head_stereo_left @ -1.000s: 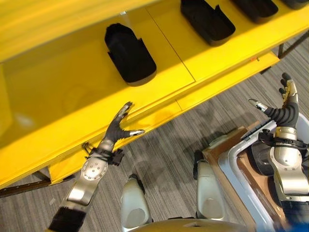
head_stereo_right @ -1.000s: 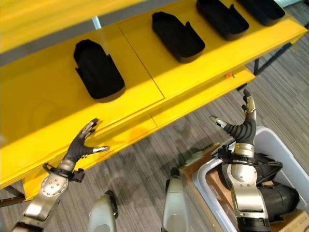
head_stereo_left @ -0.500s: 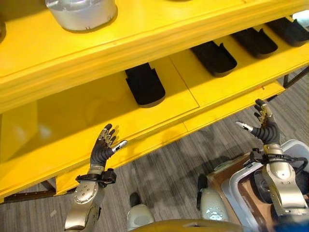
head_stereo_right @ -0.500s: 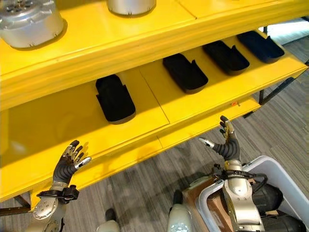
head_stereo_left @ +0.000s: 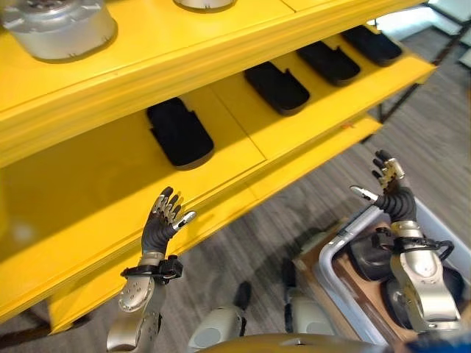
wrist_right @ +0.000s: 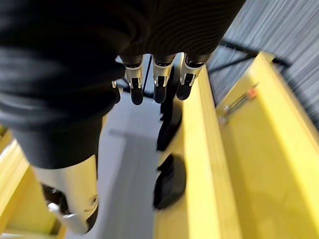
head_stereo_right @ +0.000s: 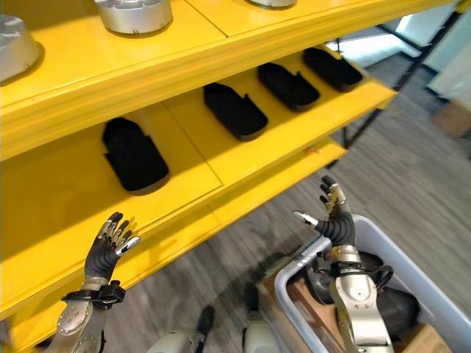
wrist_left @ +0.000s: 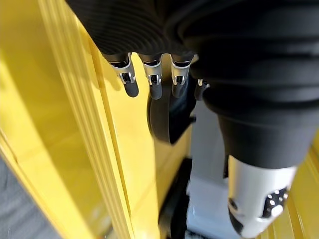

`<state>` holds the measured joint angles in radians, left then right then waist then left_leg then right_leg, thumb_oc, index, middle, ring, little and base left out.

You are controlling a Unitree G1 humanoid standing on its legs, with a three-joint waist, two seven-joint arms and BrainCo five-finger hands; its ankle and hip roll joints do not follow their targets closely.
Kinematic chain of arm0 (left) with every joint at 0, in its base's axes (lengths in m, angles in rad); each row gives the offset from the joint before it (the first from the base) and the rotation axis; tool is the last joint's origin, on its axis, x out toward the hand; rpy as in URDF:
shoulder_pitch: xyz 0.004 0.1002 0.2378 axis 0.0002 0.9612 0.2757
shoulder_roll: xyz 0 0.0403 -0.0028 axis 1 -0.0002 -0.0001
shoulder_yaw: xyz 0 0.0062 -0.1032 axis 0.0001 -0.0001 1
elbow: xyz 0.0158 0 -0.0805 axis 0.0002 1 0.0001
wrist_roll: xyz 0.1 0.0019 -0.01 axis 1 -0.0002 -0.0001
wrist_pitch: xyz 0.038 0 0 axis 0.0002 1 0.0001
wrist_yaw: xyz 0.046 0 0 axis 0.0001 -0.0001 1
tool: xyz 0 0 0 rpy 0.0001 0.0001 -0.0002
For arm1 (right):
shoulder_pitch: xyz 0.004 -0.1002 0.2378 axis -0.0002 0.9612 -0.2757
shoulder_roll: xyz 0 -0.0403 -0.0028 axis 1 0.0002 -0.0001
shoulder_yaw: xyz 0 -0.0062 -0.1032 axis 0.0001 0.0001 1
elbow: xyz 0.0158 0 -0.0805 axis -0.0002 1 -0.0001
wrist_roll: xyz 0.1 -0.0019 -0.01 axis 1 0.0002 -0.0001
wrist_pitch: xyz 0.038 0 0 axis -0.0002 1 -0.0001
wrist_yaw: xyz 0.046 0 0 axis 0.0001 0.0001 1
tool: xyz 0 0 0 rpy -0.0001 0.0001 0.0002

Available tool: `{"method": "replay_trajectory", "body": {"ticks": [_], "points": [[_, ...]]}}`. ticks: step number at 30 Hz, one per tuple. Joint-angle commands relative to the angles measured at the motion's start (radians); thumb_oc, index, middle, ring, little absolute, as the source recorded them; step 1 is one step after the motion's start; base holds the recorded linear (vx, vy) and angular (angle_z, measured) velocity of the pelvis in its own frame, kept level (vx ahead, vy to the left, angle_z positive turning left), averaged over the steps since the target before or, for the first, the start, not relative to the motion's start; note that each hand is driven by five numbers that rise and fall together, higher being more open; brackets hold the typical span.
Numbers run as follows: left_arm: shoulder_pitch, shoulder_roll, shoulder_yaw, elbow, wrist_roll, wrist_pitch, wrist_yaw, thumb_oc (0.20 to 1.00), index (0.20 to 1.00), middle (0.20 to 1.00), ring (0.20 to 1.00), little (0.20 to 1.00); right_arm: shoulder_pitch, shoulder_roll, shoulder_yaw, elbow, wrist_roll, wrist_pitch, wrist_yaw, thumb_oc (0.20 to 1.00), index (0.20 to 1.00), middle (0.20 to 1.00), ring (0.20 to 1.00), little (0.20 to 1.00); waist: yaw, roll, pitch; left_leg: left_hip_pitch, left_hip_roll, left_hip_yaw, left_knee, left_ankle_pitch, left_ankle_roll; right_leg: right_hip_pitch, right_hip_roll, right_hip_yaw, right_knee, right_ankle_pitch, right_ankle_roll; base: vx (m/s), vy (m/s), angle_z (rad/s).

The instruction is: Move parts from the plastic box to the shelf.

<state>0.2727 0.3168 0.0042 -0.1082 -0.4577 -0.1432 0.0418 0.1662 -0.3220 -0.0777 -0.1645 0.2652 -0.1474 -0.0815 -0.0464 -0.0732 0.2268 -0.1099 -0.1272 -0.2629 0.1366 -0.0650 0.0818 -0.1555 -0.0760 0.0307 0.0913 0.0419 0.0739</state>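
**Both hands empty in front of the yellow shelf**

The yellow shelf runs across the scene on a slant, and everything here is placed against it. On its middle level lie 4 black parts in a row: one toward the shelf's left end, a 2nd, a 3rd and a 4th toward the right end, each lying apart from its neighbour. On the level above stands a silver round part, with another further along (a 3rd shows at the top edge).

The left hand is raised just in front of the shelf's front edge, below the leftmost black part, fingers straight and spread, holding nothing. The right hand is raised below the shelf's right end, fingers likewise extended and empty, thumb out to the side.

Beneath the right hand, on the grey floor in front of the shelf, sits the plastic box, with dark parts lying inside it.
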Motion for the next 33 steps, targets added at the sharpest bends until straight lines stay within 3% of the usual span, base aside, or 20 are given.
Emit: {"method": "replay_trajectory", "body": {"ticks": [1, 5, 6, 7, 9, 10, 12, 13, 16, 18, 22, 26, 31, 33], "points": [[0.001, 0.005, 0.038, -0.065, 0.025, -0.064, -0.003, 1.000, 1.000, 1.000, 1.000, 1.000, -0.070, -0.052, -0.028, 0.000, 0.055, -0.037, 0.017, 1.000, 1.000, 1.000, 1.000, 1.000, 0.021, 0.050, -0.002, -0.005, 0.076, 0.063, -0.017, 0.017, -0.094, 0.079, 0.002, -0.028, 0.027, -0.121, 0.002, 0.00, 0.161, -0.47], [-0.032, 0.034, 0.026, -0.071, 0.036, -0.063, 0.017, 1.000, 1.000, 1.000, 1.000, 1.000, -0.084, -0.037, -0.007, 0.000, 0.076, -0.029, 0.020, 1.000, 1.000, 1.000, 1.000, 1.000, 0.006, 0.046, 0.010, 0.001, 0.059, 0.108, -0.028, 0.015, -0.069, 0.033, -0.013, 0.028, 0.085, -0.121, 0.031, -0.05, 0.275, -0.26], [-0.066, 0.060, 0.001, -0.070, 0.051, -0.062, 0.038, 1.000, 1.000, 1.000, 1.000, 1.000, -0.073, -0.021, -0.001, -0.014, 0.074, -0.022, 0.014, 1.000, 1.000, 1.000, 1.000, 1.000, -0.026, 0.037, 0.032, 0.012, 0.051, 0.155, -0.053, 0.017, -0.040, -0.035, -0.025, 0.080, 0.150, -0.084, 0.067, -0.13, 0.368, -0.38], [-0.075, 0.069, 0.001, -0.065, 0.053, -0.066, 0.042, 1.000, 1.000, 1.000, 1.000, 1.000, -0.083, -0.020, 0.006, -0.011, 0.080, -0.023, 0.013, 1.000, 1.000, 1.000, 1.000, 1.000, -0.029, 0.035, 0.048, 0.006, 0.057, 0.173, -0.051, 0.020, -0.036, -0.067, -0.020, 0.082, 0.177, -0.066, 0.075, -0.19, 0.401, -0.38], [-0.093, 0.080, 0.004, -0.059, 0.050, -0.066, 0.057, 1.000, 1.000, 1.000, 1.000, 1.000, -0.103, -0.023, 0.025, -0.010, 0.081, -0.022, 0.010, 1.000, 1.000, 1.000, 1.000, 1.000, -0.002, 0.035, 0.066, -0.009, 0.076, 0.231, -0.032, 0.002, -0.033, -0.102, -0.050, -0.053, 0.221, -0.081, 0.071, -0.13, 0.127, -0.74], [-0.094, 0.081, 0.004, -0.059, 0.050, -0.067, 0.057, 1.000, 1.000, 1.000, 1.000, 1.000, -0.104, -0.023, 0.024, -0.011, 0.081, -0.021, 0.010, 1.000, 1.000, 1.000, 1.000, 1.000, -0.002, 0.036, 0.065, -0.014, 0.077, 0.231, -0.033, 0.007, -0.033, -0.104, -0.050, -0.054, 0.217, -0.074, 0.071, -0.04, 0.075, -1.90], [-0.084, 0.079, 0.013, -0.066, 0.051, -0.063, 0.059, 1.000, 1.000, 1.000, 1.000, 1.000, -0.108, -0.020, 0.036, -0.013, 0.088, -0.021, 0.013, 1.000, 1.000, 1.000, 1.000, 1.000, 0.004, 0.047, 0.061, -0.010, 0.114, 0.299, -0.023, -0.003, -0.031, -0.059, -0.087, -0.139, 0.230, -0.110, 0.054, -0.08, 0.064, -1.75], [-0.074, 0.079, 0.022, -0.080, 0.043, -0.062, 0.075, 1.000, 1.000, 1.000, 1.000, 1.000, -0.119, -0.014, 0.045, -0.016, 0.094, -0.022, 0.007, 1.000, 1.000, 1.000, 1.000, 1.000, 0.025, 0.053, 0.054, -0.009, 0.157, 0.360, -0.016, -0.015, -0.041, -0.014, -0.168, -0.183, 0.194, -0.091, 0.049, -0.11, -0.028, -1.28], [-0.057, 0.083, 0.036, -0.086, 0.040, -0.061, 0.079, 1.000, 1.000, 1.000, 1.000, 1.000, -0.125, -0.009, 0.053, -0.016, 0.096, -0.017, 0.009, 1.000, 1.000, 1.000, 1.000, 1.000, 0.040, 0.042, 0.040, -0.008, 0.172, 0.403, -0.016, -0.025, -0.060, 0.042, -0.241, -0.222, 0.058, -0.008, 0.082, -0.06, -0.132, -1.60], [-0.037, 0.088, 0.062, -0.098, 0.042, -0.066, 0.084, 1.000, 1.000, 1.000, 1.000, 1.000, -0.150, -0.017, 0.061, -0.013, 0.084, -0.009, 0.007, 1.000, 1.000, 1.000, 1.000, 1.000, 0.047, 0.037, 0.043, -0.002, 0.205, 0.449, -0.002, -0.038, -0.082, 0.014, -0.301, -0.271, -0.019, 0.104, 0.124, 0.00, -0.200, -0.62], [-0.026, 0.065, 0.080, -0.088, 0.058, -0.063, 0.084, 1.000, 1.000, 1.000, 1.000, 1.000, -0.127, -0.022, 0.040, -0.026, 0.078, 0.008, 0.020, 1.000, 1.000, 1.000, 1.000, 1.000, 0.038, 0.015, 0.019, 0.019, 0.213, 0.470, -0.026, -0.026, -0.106, 0.030, -0.278, -0.283, -0.054, 0.105, 0.143, 0.08, -0.179, -0.57], [-0.031, 0.047, 0.073, -0.072, 0.044, -0.048, 0.070, 1.000, 1.000, 1.000, 1.000, 1.000, -0.092, -0.041, 0.003, -0.038, 0.083, 0.003, 0.020, 1.000, 1.000, 1.000, 1.000, 1.000, 0.000, 0.044, 0.017, 0.041, 0.303, 0.464, -0.019, 0.001, -0.163, 0.049, -0.233, -0.315, -0.019, 0.011, 0.111, 0.10, -0.260, -0.13], [-0.014, 0.024, 0.062, -0.078, 0.045, -0.038, 0.054, 1.000, 1.000, 1.000, 1.000, 1.000, -0.065, -0.063, -0.019, -0.044, 0.094, 0.001, 0.021, 1.000, 1.000, 1.000, 1.000, 1.000, -0.025, 0.082, 0.017, 0.070, 0.365, 0.480, -0.038, 0.033, -0.209, 0.061, -0.185, -0.322, 0.005, -0.060, 0.082, 0.09, -0.189, 0.15], [-0.004, 0.020, 0.060, -0.084, 0.041, -0.038, 0.039, 1.000, 1.000, 1.000, 1.000, 1.000, -0.048, -0.073, -0.027, -0.048, 0.103, 0.000, 0.027, 1.000, 1.000, 1.000, 1.000, 1.000, -0.032, 0.091, 0.035, 0.027, 0.402, 0.457, 0.096, 0.068, -0.222, 0.077, -0.151, -0.301, 0.012, -0.108, 0.042, 0.04, -0.223, 0.10]]}}
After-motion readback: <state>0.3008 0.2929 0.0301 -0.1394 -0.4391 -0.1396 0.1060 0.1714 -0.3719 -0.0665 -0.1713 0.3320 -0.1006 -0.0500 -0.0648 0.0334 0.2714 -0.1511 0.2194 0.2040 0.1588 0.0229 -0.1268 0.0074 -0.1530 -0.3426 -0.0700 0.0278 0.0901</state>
